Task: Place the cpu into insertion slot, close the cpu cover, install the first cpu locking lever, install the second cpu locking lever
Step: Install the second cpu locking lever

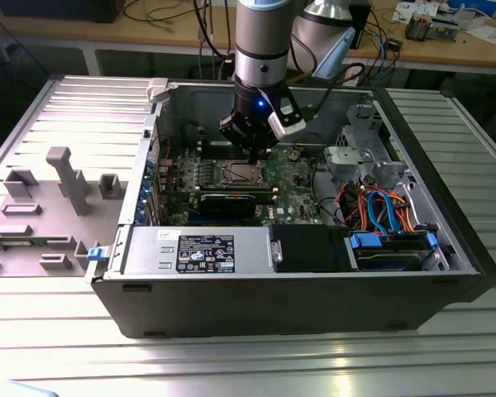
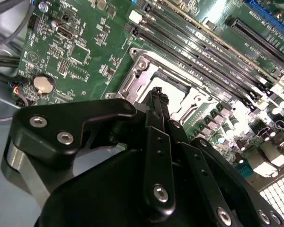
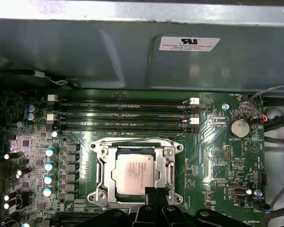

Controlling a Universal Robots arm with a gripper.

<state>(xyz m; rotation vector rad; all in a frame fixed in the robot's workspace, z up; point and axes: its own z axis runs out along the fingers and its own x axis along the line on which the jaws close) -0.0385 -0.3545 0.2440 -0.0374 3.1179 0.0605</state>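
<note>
Exterior view: your gripper (image 1: 252, 155) hangs inside the open computer case (image 1: 314, 306), low over the green motherboard (image 1: 293, 178) and just beside the insertion slot (image 1: 240, 174). From here you cannot judge how the fingers stand.

Second wrist view: the fingers (image 2: 157, 101) appear drawn together to a narrow tip with nothing between them, and that tip sits at the edge of the silver frame of the insertion slot (image 2: 154, 78). Whether it touches the metal cannot be told. The memory slots (image 2: 203, 52) run alongside, apart from the tip.

First wrist view: the cpu (image 3: 135, 173) lies flat and square in the insertion slot (image 3: 135, 172), its dull silver top showing through the cut-out of the cpu cover (image 3: 105, 165), which lies down around the chip. The gripper (image 3: 154, 193) meets the frame's near edge, on the side away from the memory slots (image 3: 123, 113).

Finding: placement reads as done and the cover as lowered, so the step in hand looks like the first locking lever. You should confirm the cover sits fully flat. The lever is thin and close to the board, so the next move calls for a steady, shallow press along its travel, keeping clear of the chip top.
</note>
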